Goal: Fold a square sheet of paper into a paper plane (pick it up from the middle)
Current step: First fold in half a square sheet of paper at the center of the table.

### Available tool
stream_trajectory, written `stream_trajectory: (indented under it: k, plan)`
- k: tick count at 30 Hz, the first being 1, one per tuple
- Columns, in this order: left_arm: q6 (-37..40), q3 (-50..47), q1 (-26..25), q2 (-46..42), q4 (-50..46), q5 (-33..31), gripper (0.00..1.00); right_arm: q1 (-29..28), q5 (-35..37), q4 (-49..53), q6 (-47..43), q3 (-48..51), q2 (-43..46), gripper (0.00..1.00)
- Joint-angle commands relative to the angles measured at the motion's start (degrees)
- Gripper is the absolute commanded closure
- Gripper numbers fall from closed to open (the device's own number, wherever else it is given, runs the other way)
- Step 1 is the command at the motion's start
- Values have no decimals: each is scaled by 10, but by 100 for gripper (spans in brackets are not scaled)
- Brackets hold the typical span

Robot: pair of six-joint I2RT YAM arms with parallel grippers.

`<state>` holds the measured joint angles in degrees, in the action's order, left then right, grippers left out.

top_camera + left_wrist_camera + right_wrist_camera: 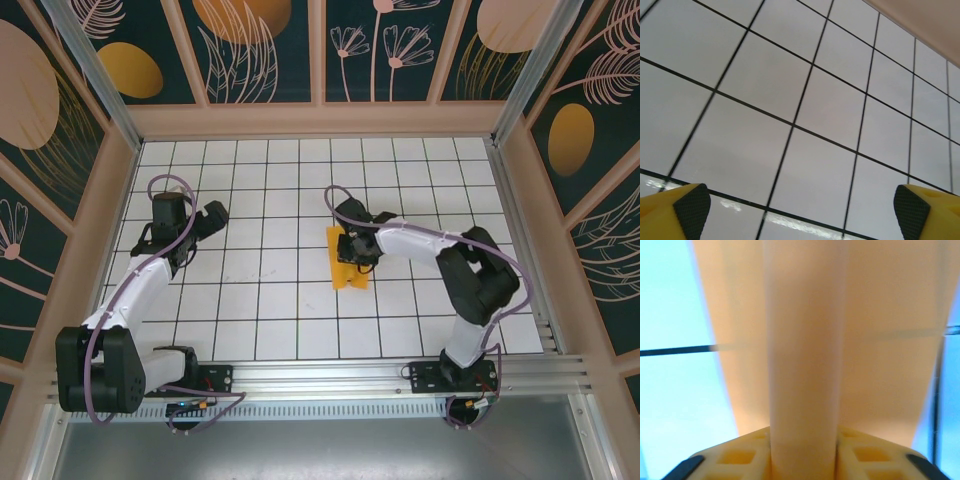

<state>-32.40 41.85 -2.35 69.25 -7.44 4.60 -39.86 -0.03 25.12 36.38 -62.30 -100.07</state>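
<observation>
Paper plane (352, 277) clamped at centre ridge by R tool (350, 248), prob. (blurry view); L tool (212, 220) seen wide above desk (300, 320).

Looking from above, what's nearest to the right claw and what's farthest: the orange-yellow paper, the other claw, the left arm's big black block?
From the right claw:
1. Orange-yellow folded paper sheet, pinched in it, table centre.
2. Left claw, open, to its left.
3. Left arm's big black base block, near-left corner.
</observation>
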Motion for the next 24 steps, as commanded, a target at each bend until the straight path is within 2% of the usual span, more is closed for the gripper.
stream_trajectory:
  k: [1, 5, 9, 15, 21, 24]
  plan:
    - [-33, -23, 2, 7, 47, 89, 11, -1, -128, -125, -11, 25, 59, 75]
    - [-89, -69, -8, 10, 123, 168, 21, 8, -236, -234, 8, 70, 89, 75]
    - [-115, -90, -45, 11, 159, 172, 24, 26, -278, -269, 27, 100, 80, 74]
    - [-157, -112, -100, 31, 218, 175, 25, 28, -206, -214, 3, 101, 45, 67]
    - [-177, -114, -135, 55, 241, 165, 25, 29, -84, -146, -23, 86, 28, 44]
    - [-179, -108, -149, 63, 243, 164, 25, 30, -51, -130, -34, 84, 33, 34]
